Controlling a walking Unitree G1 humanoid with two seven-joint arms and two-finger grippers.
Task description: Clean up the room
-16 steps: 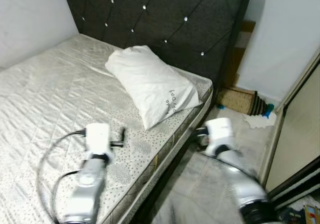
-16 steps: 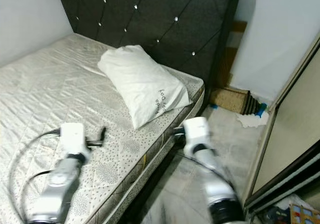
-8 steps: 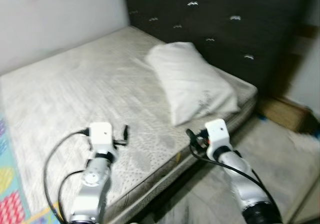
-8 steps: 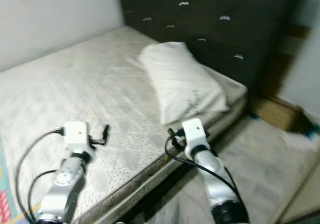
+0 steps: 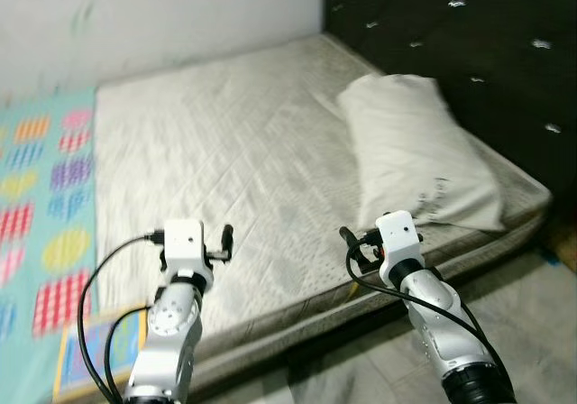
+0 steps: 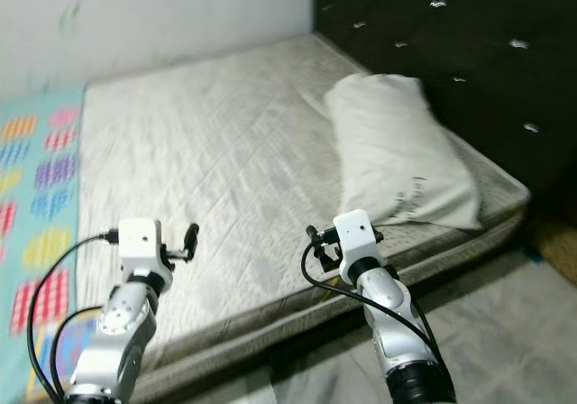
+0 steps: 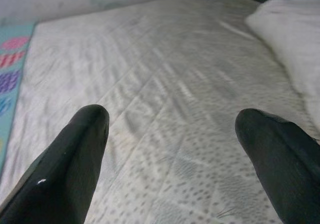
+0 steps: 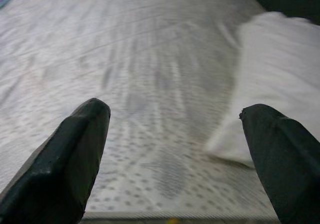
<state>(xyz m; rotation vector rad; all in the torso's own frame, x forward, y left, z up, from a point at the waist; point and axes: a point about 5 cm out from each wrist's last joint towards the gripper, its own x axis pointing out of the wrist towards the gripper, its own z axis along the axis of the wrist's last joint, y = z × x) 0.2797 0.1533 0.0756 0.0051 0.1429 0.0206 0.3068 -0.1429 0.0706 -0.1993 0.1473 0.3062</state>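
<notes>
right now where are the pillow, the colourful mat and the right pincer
pillow (image 5: pixel 419 156), left eye view, middle of its top face
colourful mat (image 5: pixel 41 197), left eye view, patterned part beside the bed
right pincer (image 5: pixel 353 246), left eye view, between its fingertips

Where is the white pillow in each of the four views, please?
Left eye view: pillow, upper right, by the dark headboard.
Right eye view: pillow, right of centre.
Left wrist view: pillow, right edge.
Right wrist view: pillow, right side.
Shared landmark: quilted mattress.
</notes>
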